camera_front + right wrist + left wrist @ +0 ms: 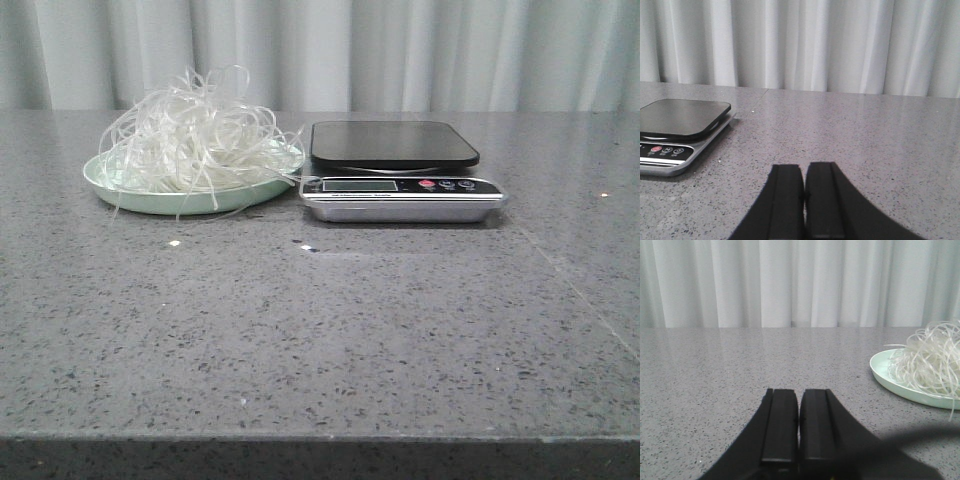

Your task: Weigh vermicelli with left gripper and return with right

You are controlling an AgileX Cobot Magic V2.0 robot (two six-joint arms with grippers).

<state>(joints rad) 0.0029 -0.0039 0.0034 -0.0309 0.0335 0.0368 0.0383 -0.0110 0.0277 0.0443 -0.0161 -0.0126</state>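
The vermicelli (pixel 195 135), a fluffy nest of thin whitish strands, lies on a pale green plate (pixel 130 192) at the back left of the table. It also shows in the left wrist view (pixel 932 362) on the plate (pixel 890 377). A kitchen scale (pixel 395 170) with a black platform stands right beside the plate, its platform bare; it shows in the right wrist view (pixel 677 130) too. My left gripper (pixel 799 395) is shut and empty, low over the table, apart from the plate. My right gripper (pixel 804 170) is shut and empty, apart from the scale. Neither gripper shows in the front view.
The grey speckled table (pixel 330 330) runs to a front edge (pixel 320 438). A pale curtain (pixel 400 50) hangs behind the table. A blurred dark cable (pixel 920 432) crosses the left wrist view near the fingers.
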